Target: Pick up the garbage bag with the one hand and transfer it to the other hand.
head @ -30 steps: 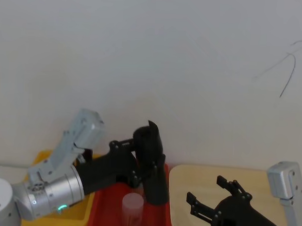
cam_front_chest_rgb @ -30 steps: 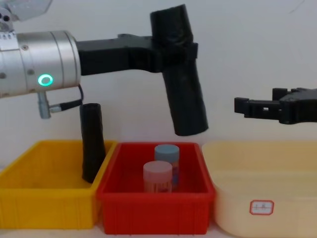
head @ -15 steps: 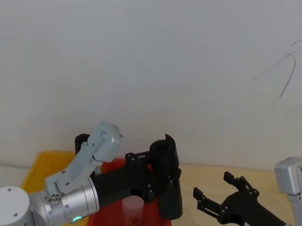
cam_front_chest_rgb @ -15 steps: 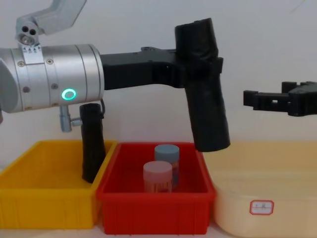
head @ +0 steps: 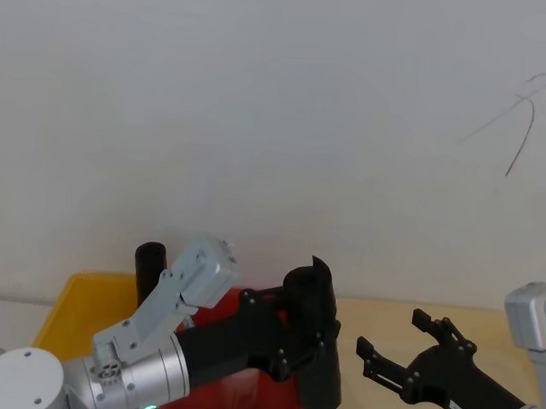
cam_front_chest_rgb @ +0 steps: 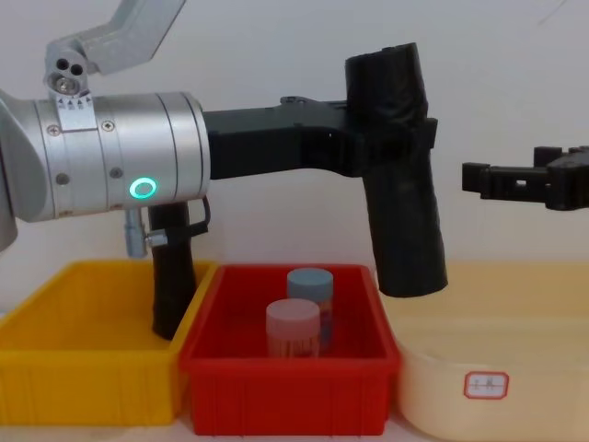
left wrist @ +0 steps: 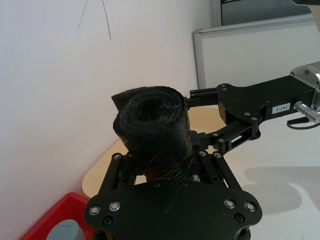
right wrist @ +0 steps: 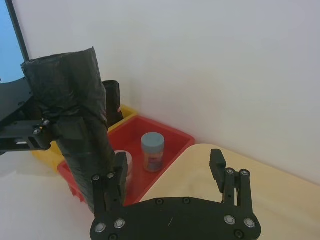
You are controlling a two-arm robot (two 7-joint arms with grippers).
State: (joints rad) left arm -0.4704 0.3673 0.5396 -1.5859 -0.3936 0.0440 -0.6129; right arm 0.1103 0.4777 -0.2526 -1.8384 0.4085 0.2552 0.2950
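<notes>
The garbage bag [cam_front_chest_rgb: 401,184] is a black roll, held tilted in the air above the seam between the red bin and the cream tray. My left gripper [cam_front_chest_rgb: 396,147], on the silver wrist with the green ring light, is shut on its upper part. The roll also shows in the head view as the garbage bag [head: 318,369] and in the left wrist view as the garbage bag [left wrist: 155,132]. My right gripper [cam_front_chest_rgb: 520,180] hangs open to the right of the roll at about the same height, apart from it. The right gripper [right wrist: 169,160] has the garbage bag [right wrist: 75,120] just beyond one finger.
A second black roll [cam_front_chest_rgb: 173,276] stands in the yellow bin [cam_front_chest_rgb: 83,391] at the left. The red bin [cam_front_chest_rgb: 285,382] holds a blue-lidded jar [cam_front_chest_rgb: 309,287] and a pink-lidded jar [cam_front_chest_rgb: 293,327]. The cream tray [cam_front_chest_rgb: 497,364] lies under the right gripper. A white wall is close behind.
My left arm has carried the garbage bag to the right, from over the red bin toward the right gripper. The right gripper has drifted slightly right and stayed open.
</notes>
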